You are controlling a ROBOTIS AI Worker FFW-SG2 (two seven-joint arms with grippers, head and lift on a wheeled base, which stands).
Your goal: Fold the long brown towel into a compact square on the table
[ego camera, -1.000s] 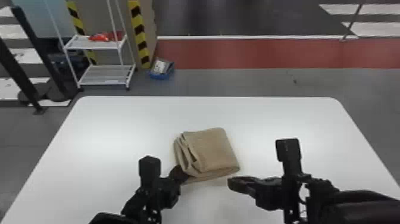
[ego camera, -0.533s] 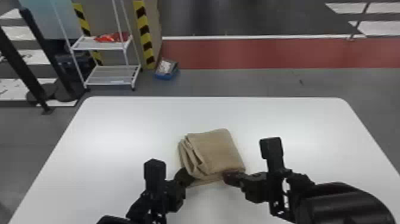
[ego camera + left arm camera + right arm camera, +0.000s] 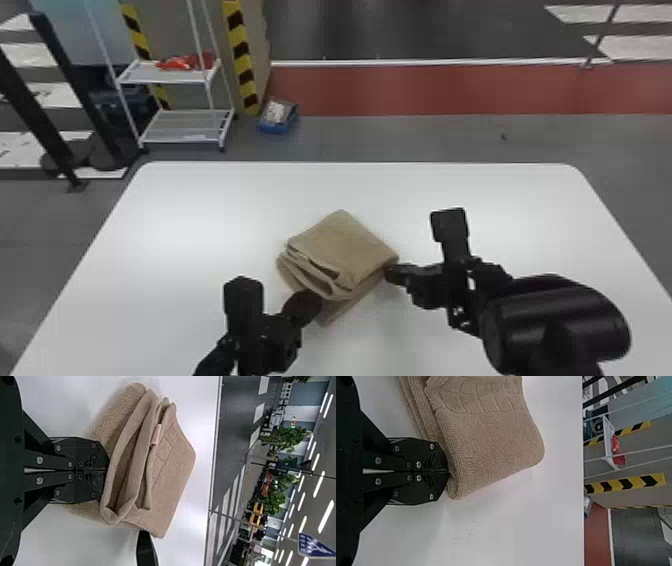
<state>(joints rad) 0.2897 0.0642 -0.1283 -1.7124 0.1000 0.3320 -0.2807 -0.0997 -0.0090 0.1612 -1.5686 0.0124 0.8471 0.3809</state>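
Observation:
The brown towel [image 3: 345, 245] lies on the white table as a folded, layered bundle, turned cornerwise. Its loose fold edges face my left gripper [image 3: 309, 303], whose tips touch the near left side. At the right corner, my right gripper [image 3: 392, 275] rests against the towel. In the left wrist view, the left gripper [image 3: 107, 470] has its fingers together over the lower layer, against the open folds of the towel [image 3: 174, 467]. From the right wrist, the right gripper [image 3: 448, 471] is shut, tips at the rounded fold of the towel [image 3: 494, 439].
The white table [image 3: 175, 225] extends around the towel on all sides. Beyond its far edge stand a white shelf rack [image 3: 185, 125] and a blue box [image 3: 278, 116] on the floor. The right gripper's dark finger [image 3: 146, 548] shows beside the towel in the left wrist view.
My right gripper has come in from the right to the towel and pushed slightly away from the robot. The towel has turned counterclockwise, while my left gripper has stayed at its near left side.

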